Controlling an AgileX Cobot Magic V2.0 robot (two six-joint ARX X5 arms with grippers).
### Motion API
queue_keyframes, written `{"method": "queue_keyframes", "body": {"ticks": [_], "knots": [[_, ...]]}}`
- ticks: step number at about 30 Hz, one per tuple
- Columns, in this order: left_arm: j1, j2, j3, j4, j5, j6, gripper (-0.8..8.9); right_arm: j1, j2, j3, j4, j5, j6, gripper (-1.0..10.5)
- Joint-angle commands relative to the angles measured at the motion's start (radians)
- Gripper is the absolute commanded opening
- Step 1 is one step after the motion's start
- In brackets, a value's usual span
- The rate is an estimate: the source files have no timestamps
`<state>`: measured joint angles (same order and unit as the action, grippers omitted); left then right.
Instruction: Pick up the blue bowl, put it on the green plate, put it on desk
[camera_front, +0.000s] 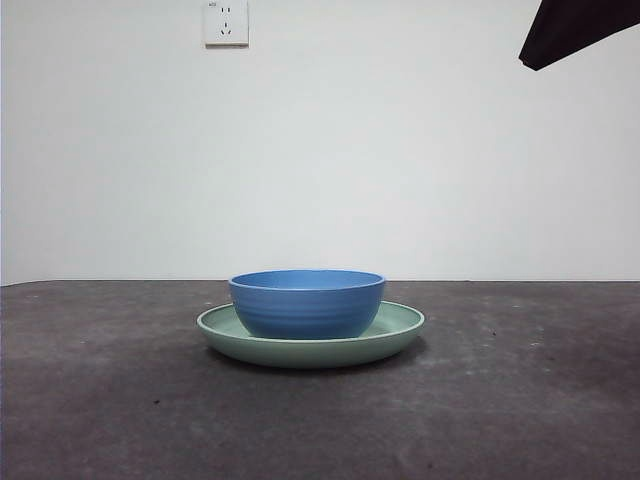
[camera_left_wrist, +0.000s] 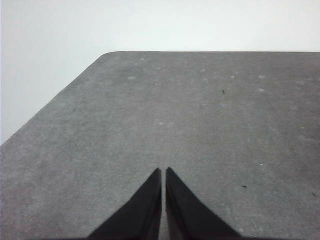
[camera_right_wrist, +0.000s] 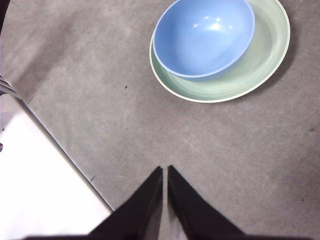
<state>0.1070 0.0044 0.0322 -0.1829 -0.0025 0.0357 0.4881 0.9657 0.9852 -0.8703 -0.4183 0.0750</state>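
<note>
The blue bowl (camera_front: 307, 302) stands upright inside the green plate (camera_front: 400, 330) on the desk (camera_front: 500, 400), near the middle of the front view. In the right wrist view the bowl (camera_right_wrist: 202, 35) sits off-centre on the plate (camera_right_wrist: 260, 60). My right gripper (camera_right_wrist: 164, 170) is shut and empty, high above the desk and apart from the plate; it shows as a black tip (camera_front: 570, 30) at the top right of the front view. My left gripper (camera_left_wrist: 163, 171) is shut and empty over bare desk (camera_left_wrist: 200, 110), with the bowl and plate out of its view.
A white wall socket (camera_front: 226, 22) is on the back wall. The desk's edge (camera_right_wrist: 65, 150) runs close to my right gripper, with pale floor beyond. The desk's far corner (camera_left_wrist: 107, 54) shows in the left wrist view.
</note>
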Motion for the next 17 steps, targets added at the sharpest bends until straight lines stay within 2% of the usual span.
{"method": "queue_keyframes", "body": {"ticks": [1,4,8,12,17], "knots": [[0.003,-0.002,-0.02,-0.006,-0.001,-0.003,0.15,0.006,0.006,0.017,0.01,0.0,-0.012,0.1],[0.003,-0.002,-0.02,-0.006,-0.001,-0.003,0.15,-0.008,-0.015,0.017,0.01,0.008,-0.013,0.1],[0.003,-0.002,-0.02,-0.006,-0.001,-0.003,0.15,-0.106,-0.101,0.013,0.029,0.015,-0.11,0.1],[0.003,-0.002,-0.02,-0.006,-0.001,-0.003,0.15,-0.264,-0.246,-0.044,0.17,0.015,-0.108,0.1],[0.003,-0.002,-0.02,-0.006,-0.001,-0.003,0.15,-0.468,-0.449,-0.198,0.367,0.038,-0.114,0.1]]}}
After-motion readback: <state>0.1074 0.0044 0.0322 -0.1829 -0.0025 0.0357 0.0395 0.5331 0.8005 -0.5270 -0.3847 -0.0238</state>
